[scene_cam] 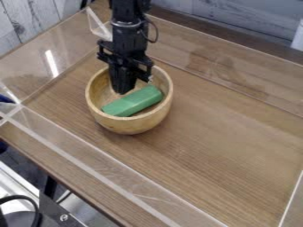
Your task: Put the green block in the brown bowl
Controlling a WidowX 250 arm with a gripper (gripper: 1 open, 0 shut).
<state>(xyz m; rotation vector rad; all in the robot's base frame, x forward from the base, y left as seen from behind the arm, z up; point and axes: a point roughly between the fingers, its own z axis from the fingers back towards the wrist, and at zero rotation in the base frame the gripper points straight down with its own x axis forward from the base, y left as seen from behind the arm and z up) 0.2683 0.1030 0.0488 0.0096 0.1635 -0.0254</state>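
The brown bowl (122, 125) stands on the wooden table, left of centre. Inside it lies the green block (138, 102), slanting from lower left to upper right against the pale interior. My gripper (122, 88) points straight down into the bowl, its black fingertips at the block's upper left side, touching or nearly touching it. The fingers sit close together, and their dark shape hides whether they still clamp the block. The far part of the bowl's inside is hidden behind the gripper.
A clear plastic wall (48, 62) borders the wooden tabletop (225, 133) on the left and front. A white wood-plank wall (24, 18) runs behind at the top left.
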